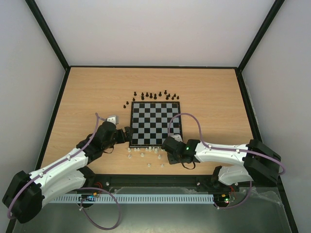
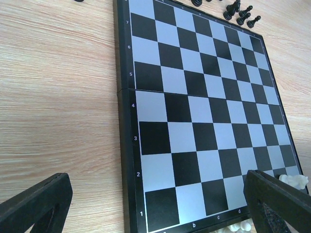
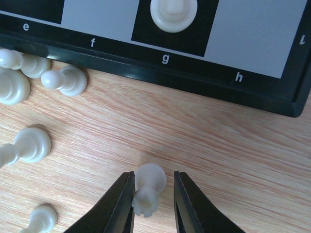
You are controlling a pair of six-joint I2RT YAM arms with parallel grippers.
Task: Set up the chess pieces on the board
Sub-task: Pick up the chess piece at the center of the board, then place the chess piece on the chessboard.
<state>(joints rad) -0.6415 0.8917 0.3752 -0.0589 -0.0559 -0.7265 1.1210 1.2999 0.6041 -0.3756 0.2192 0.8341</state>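
Observation:
The board (image 1: 155, 124) lies mid-table, with one cream piece (image 3: 173, 13) standing on its g-file near square. Black chess pieces (image 1: 153, 95) stand in a loose row beyond its far edge. Cream pieces (image 1: 146, 151) stand scattered on the wood before its near edge. My right gripper (image 3: 153, 194) is low over the wood by the board's near right corner. Its jaws straddle a cream rook (image 3: 148, 187): the left finger touches it and a gap shows at the right finger. My left gripper (image 2: 155, 208) is wide open and empty over the board's (image 2: 204, 111) near left corner.
Several cream pieces (image 3: 63, 80) stand upright just left of the right gripper, along the board's border (image 3: 194, 73). The table has a dark raised frame (image 1: 57, 104) and white walls on three sides. A perforated rail (image 1: 155, 198) runs along the front.

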